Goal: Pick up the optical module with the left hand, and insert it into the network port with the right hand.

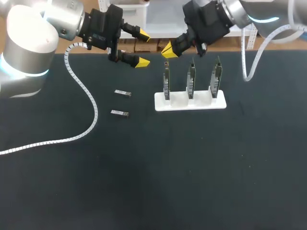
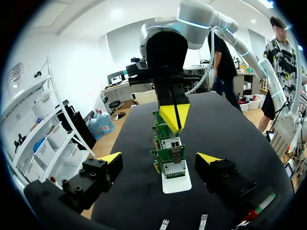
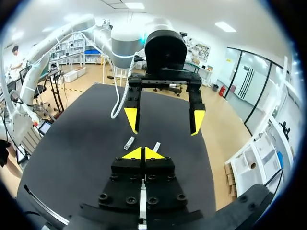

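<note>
Two optical modules (image 1: pixel 123 93) (image 1: pixel 119 113), parallel (lying flat), long axes sideways

No legible text or labels

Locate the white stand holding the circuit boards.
In the head view the white stand sits just right of centre, near the right tool, with two optical modules lying to its left.

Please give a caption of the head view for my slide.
Left gripper open, right gripper shut above the board stand; two optical modules lie on the table.
</note>
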